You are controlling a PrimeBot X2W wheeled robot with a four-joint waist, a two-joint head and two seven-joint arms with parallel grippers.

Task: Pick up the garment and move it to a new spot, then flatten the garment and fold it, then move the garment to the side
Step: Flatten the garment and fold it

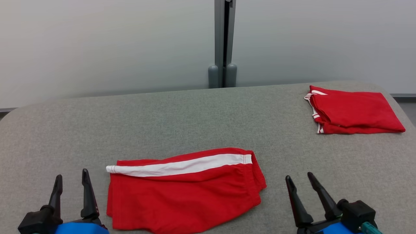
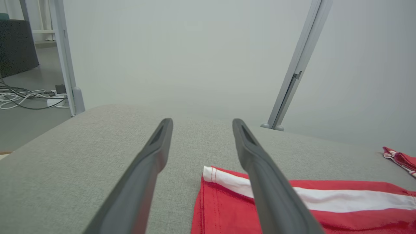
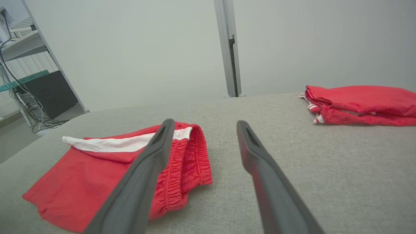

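Observation:
The garment [image 1: 182, 191] is a pair of red shorts with a white side stripe, folded in half and lying flat on the grey table [image 1: 182, 120] near its front edge. The left wrist view catches its striped corner [image 2: 227, 195]; its elastic waistband [image 3: 188, 162] faces the right wrist camera. My left gripper [image 1: 72, 178] stands open just left of the shorts, with nothing between its fingers [image 2: 201, 125]. Off the waistband side, my right gripper [image 1: 299, 177] is open too, its fingers [image 3: 203, 125] empty and clear of the cloth.
A second red garment [image 1: 352, 110], folded, lies at the table's far right corner [image 3: 360, 104]. Behind the table stands a pale partition wall with a grey post [image 1: 224, 42]. Cables and a dark cabinet [image 3: 48, 94] sit on the floor to the left.

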